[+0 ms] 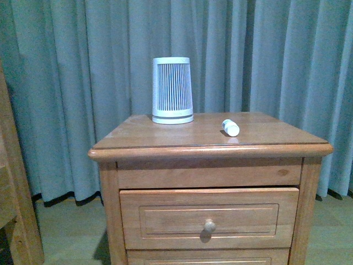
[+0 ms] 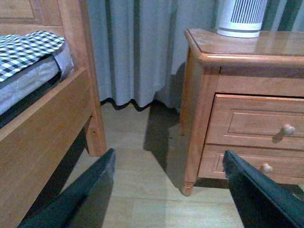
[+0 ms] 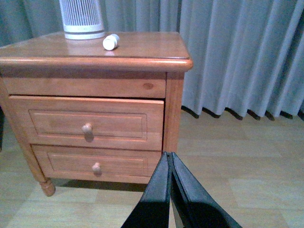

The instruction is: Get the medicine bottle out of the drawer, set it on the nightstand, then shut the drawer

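Right gripper (image 3: 171, 164): fingers pressed together, empty, low before the nightstand's (image 1: 165, 138) right front corner.
Left gripper (image 2: 168, 190): fingers spread wide, empty, low off the nightstand's left side.
Drawer (image 1: 209, 218): upper, pushed almost flush, round knob.
Medicine bottle (image 1: 230, 127): tiny, white, lying on its side on the nightstand top, well above and beyond both grippers.
Ribbed device (image 1: 172, 90): upright, farther back.
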You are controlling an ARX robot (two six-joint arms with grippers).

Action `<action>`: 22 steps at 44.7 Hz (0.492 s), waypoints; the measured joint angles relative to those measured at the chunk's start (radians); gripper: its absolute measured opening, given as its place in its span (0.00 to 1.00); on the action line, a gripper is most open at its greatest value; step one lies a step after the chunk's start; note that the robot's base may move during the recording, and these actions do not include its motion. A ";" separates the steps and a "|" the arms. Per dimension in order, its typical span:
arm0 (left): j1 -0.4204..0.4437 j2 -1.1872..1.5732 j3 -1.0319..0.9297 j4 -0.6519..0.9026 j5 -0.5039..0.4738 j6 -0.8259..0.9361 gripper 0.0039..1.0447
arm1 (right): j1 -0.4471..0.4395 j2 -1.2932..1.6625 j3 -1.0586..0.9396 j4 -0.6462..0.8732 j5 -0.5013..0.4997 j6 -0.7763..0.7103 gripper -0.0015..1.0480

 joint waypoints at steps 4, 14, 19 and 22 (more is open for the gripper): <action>0.000 0.000 0.000 0.000 0.000 0.000 0.51 | 0.000 -0.108 0.000 -0.122 0.001 0.000 0.03; 0.000 0.000 0.000 0.000 0.000 0.000 0.17 | 0.000 -0.141 0.000 -0.138 0.000 0.000 0.03; 0.000 0.000 0.000 0.000 0.000 -0.001 0.02 | 0.000 -0.142 0.000 -0.138 0.000 0.000 0.03; 0.000 0.000 0.000 0.000 0.000 0.000 0.03 | 0.000 -0.142 0.000 -0.138 0.000 0.000 0.03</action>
